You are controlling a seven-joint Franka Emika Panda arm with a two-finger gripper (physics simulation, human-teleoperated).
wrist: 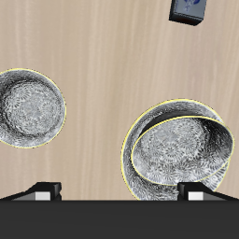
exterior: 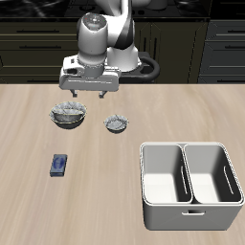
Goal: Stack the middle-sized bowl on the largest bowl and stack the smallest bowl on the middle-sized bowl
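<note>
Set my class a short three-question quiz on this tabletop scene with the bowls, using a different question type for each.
1. True or false: the smallest bowl already sits inside another bowl.
2. Pick one. The gripper is:
A. shut on a bowl
B. open, above the middle-sized bowl that rests in the largest bowl
C. down inside the white bin
3. Fill in: the white bin has ___ compartments.

Key: 1 false, it stands alone on the table beside the stack. 2 B. 3 two.
</note>
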